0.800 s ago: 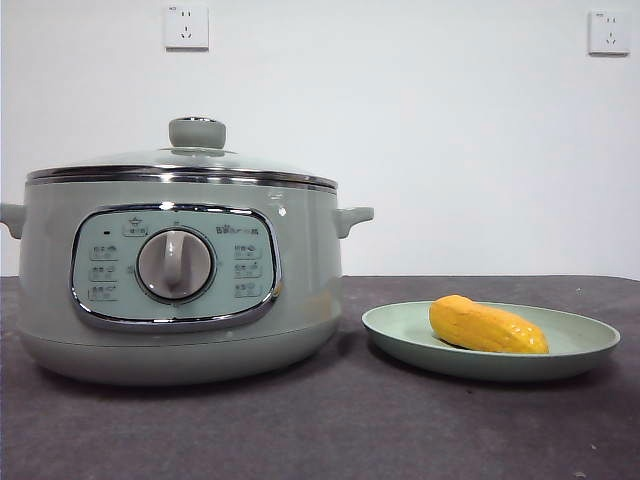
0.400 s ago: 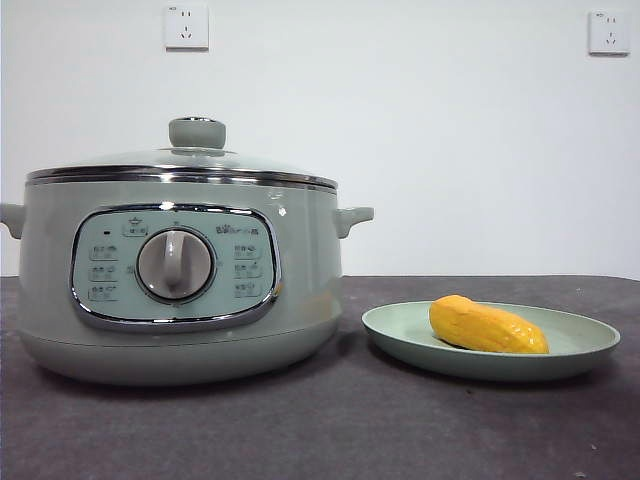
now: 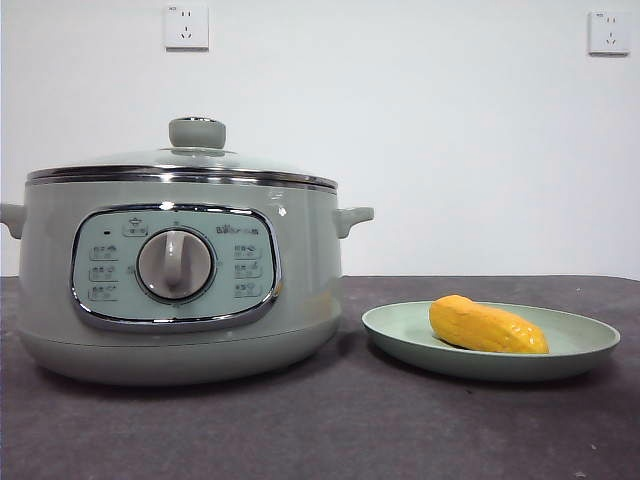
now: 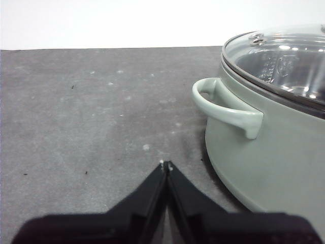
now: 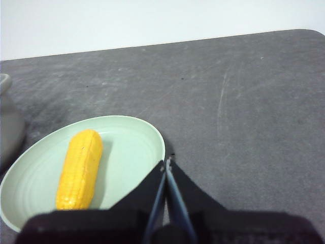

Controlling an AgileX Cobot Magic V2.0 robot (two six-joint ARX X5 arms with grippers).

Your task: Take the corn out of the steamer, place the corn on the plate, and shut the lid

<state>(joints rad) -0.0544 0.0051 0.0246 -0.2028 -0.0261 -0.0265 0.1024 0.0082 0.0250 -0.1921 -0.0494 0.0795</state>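
Observation:
The orange-yellow corn (image 3: pixel 487 326) lies on the pale green plate (image 3: pixel 400 328) at the right of the table; both also show in the right wrist view, corn (image 5: pixel 79 168) on plate (image 5: pixel 137 147). The sage-green steamer (image 3: pixel 300 270) stands at the left with its glass lid (image 3: pixel 196 158) closed on it. My right gripper (image 5: pixel 166 163) is shut and empty, short of the plate, apart from the corn. My left gripper (image 4: pixel 165 164) is shut and empty over bare table beside the steamer (image 4: pixel 274 157), near its side handle (image 4: pixel 226 107). Neither gripper shows in the front view.
The dark grey table mat (image 3: pixel 330 430) runs under everything. A white wall with two sockets (image 3: pixel 186 27) stands behind. The table's rounded far corner (image 5: pixel 310 33) shows in the right wrist view.

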